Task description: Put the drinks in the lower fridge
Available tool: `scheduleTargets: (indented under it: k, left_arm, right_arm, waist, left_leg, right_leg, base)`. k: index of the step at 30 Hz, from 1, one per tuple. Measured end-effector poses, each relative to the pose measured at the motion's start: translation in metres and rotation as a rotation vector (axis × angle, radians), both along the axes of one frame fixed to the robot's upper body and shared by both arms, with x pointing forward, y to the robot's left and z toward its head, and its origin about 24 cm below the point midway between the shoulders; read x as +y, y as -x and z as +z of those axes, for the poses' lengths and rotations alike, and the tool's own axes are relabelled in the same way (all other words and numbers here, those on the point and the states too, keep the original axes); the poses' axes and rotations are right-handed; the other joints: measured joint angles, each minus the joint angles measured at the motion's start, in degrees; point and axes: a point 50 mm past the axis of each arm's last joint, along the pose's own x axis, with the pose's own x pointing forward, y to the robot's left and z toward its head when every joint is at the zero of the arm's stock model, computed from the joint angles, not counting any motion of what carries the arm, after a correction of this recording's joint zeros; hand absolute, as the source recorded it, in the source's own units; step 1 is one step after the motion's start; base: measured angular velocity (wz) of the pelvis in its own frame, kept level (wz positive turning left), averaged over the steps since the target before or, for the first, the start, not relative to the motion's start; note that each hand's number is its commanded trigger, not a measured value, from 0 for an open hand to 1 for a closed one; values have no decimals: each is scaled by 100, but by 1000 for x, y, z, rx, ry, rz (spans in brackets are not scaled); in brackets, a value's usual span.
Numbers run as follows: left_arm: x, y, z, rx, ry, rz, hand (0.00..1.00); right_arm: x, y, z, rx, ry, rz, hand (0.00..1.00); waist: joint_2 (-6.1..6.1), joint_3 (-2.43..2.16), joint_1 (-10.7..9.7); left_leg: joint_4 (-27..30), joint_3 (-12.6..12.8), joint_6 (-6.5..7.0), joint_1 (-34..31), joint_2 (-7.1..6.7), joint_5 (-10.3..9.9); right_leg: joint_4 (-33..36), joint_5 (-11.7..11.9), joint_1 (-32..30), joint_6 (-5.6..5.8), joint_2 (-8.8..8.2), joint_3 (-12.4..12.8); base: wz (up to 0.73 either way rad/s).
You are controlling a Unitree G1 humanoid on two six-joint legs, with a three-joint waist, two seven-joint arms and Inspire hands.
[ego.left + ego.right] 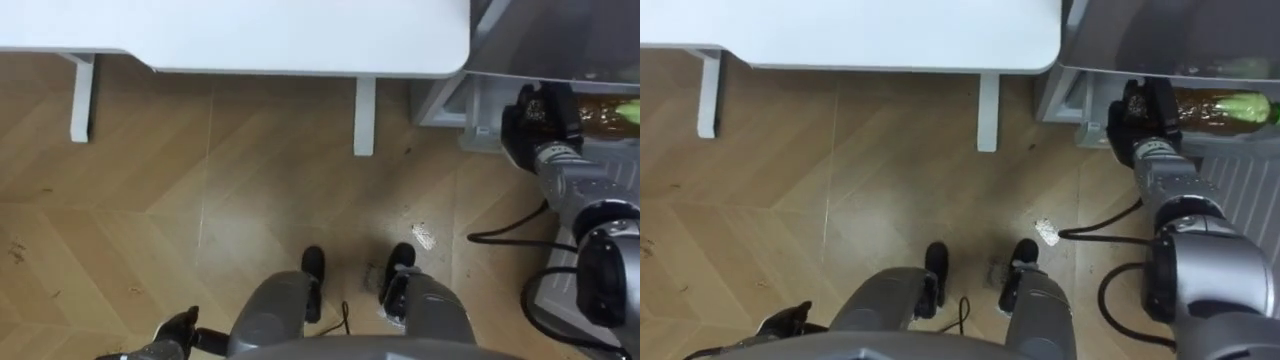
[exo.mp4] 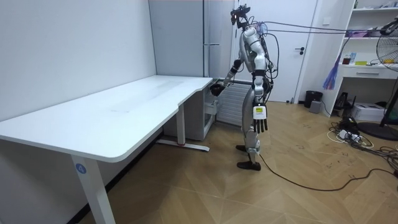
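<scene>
I stand at the end of the white desk [image 1: 300,40], facing the grey fridge [image 1: 560,35] in the corner. My right hand [image 1: 538,118] reaches forward at the fridge's lower part, fingers closed beside one end of a brown drink bottle [image 1: 600,112]. The bottle lies sideways with its green cap [image 1: 1250,107] pointing right. In the room view the right hand [image 2: 217,87] sits level with the desk's edge, by the fridge's lower compartment [image 2: 229,102]. My left hand [image 1: 172,332] hangs at my side with relaxed fingers and holds nothing.
A desk leg [image 1: 365,115] stands just ahead of my feet on the wooden floor [image 1: 250,200]. A small scrap of paper [image 1: 423,236] lies on the floor. Behind me in the room view are a shelf [image 2: 373,68], a fan and a door.
</scene>
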Motion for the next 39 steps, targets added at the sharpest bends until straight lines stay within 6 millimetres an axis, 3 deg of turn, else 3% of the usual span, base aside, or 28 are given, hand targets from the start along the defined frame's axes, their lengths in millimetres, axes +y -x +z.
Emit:
scheduleTargets:
  k: [3,4,5,6,11,17,39]
  left_arm:
    - [1,0,0,0,-2,2,0]
    - [1,0,0,0,-2,3,0]
    - [1,0,0,-2,2,11,0]
    - [1,0,0,-3,2,13,0]
    - [1,0,0,1,0,13,0]
    - [1,1,0,8,-1,15,0]
    - [-1,1,0,2,22,45,0]
  right_arm:
    - [-2,-2,3,-2,20,8,100]
    - [-3,-3,5,-2,27,10,82]
    - [-3,-5,7,-4,29,11,35]
    - [-3,-9,11,-12,32,13,0]
    - [-13,-12,20,-7,49,0,0]
    - [-19,-10,21,32,52,-15,0]
    - [-24,-12,27,47,107,2,0]
  waist:
    - [1,-1,10]
    - [1,-1,11]
    - [0,0,11]
    - [0,0,12]
    - [2,1,64]
    - [-12,11,157]
    - [-31,21,70]
  left_leg:
    - [1,0,6,-55,-18,4]
    - [3,-3,14,-76,-28,10]
    - [9,1,17,-115,-41,11]
    - [10,3,23,-164,-55,15]
    - [7,10,52,-257,-128,78]
    - [115,4,62,-335,-132,85]
    - [162,99,64,-315,-137,86]
  right_leg:
    - [14,0,-59,1,-18,0]
    - [28,1,-82,2,-34,-9]
    - [84,0,-145,3,-57,-10]
    - [115,0,-215,3,-74,-6]
    - [294,-4,-387,9,-175,3]
    - [284,-18,-397,22,-181,36]
    - [346,-27,-401,30,-205,87]
  base:
    - [0]
    - [0]
    - [0]
    - [0]
    - [3]
    - [3]
    - [0]
